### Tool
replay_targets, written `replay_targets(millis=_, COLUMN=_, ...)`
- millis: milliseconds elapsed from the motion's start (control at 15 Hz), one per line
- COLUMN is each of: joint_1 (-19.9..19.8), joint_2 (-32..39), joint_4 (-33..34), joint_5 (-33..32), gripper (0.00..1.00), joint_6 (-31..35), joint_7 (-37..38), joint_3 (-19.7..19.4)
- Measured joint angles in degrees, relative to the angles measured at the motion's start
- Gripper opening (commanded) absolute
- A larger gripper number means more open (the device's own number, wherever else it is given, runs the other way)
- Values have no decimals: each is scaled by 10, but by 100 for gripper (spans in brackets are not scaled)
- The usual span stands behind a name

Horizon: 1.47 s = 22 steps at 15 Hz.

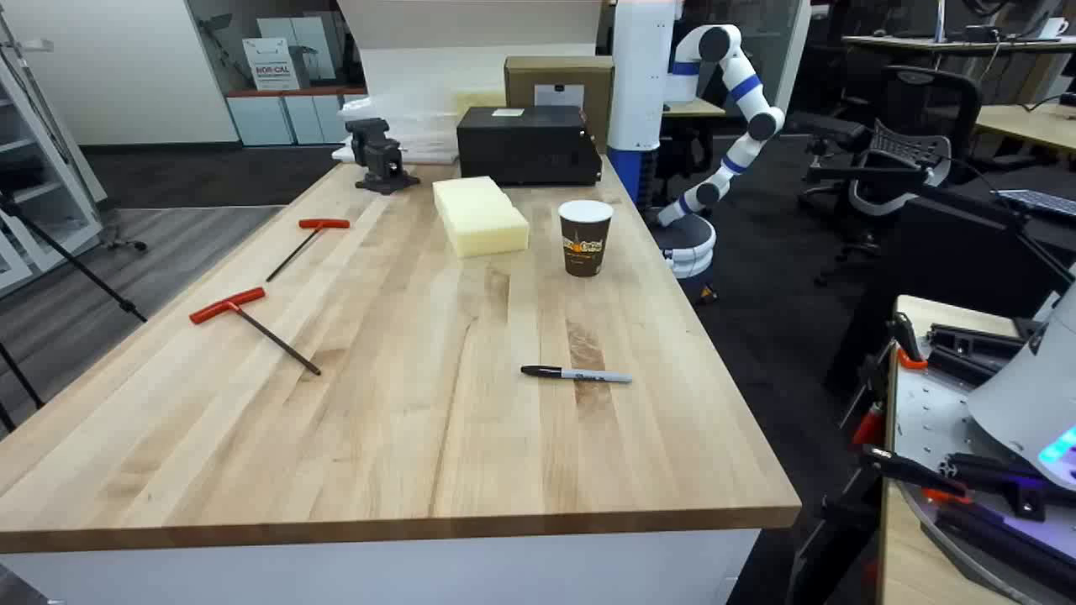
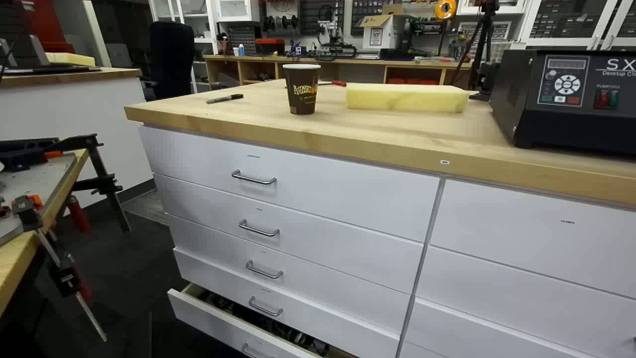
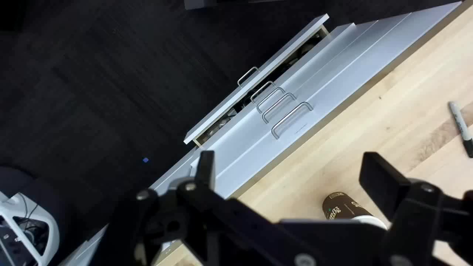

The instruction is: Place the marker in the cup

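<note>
Brown cup (image 3: 343, 207), partly hidden behind gripper (image 3: 290, 162) in wrist view; gripper spread wide; marker (image 3: 460, 125) lies outside its span, apart, black cap at view's right edge.

In the wrist view the gripper (image 3: 289, 164) partly hides the cup (image 3: 342, 206); in an exterior view 1 edge crops the black machine (image 2: 566, 112).

In an exterior view, the table (image 1: 370, 454) carries one marker (image 1: 577, 374), one cup (image 1: 585, 239), one yellow block (image 1: 482, 218), one black machine (image 1: 528, 147), one vise (image 1: 382, 158) and, on the left, two red-handled tools (image 1: 228, 306).
</note>
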Motion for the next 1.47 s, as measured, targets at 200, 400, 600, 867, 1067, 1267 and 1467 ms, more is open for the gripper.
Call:
replay_targets(millis=200, joint_1=0, joint_2=0, joint_4=0, joint_5=0, gripper=100, joint_6=0, joint_7=0, joint_3=0)
replay_targets(millis=400, joint_1=0, joint_2=0, joint_4=0, joint_5=0, gripper=100, joint_6=0, joint_7=0, joint_3=0)
replay_targets(millis=600, joint_1=0, joint_2=0, joint_4=0, joint_5=0, gripper=100, joint_6=0, joint_7=0, joint_3=0)
replay_targets(millis=867, joint_1=0, joint_2=1, joint_4=-2, joint_5=1, gripper=100, joint_6=0, joint_7=0, joint_3=5)
replay_targets(millis=1067, joint_1=8, joint_2=13, joint_4=-1, joint_5=6, gripper=100, joint_6=4, joint_7=-1, joint_3=16)
replay_targets(millis=1267, joint_1=21, joint_2=36, joint_4=-2, joint_5=13, gripper=100, joint_6=7, joint_7=-11, joint_3=30)
replay_targets(millis=1467, joint_1=28, joint_2=28, joint_4=-17, joint_5=13, gripper=100, joint_6=0, joint_7=-28, joint_3=44)
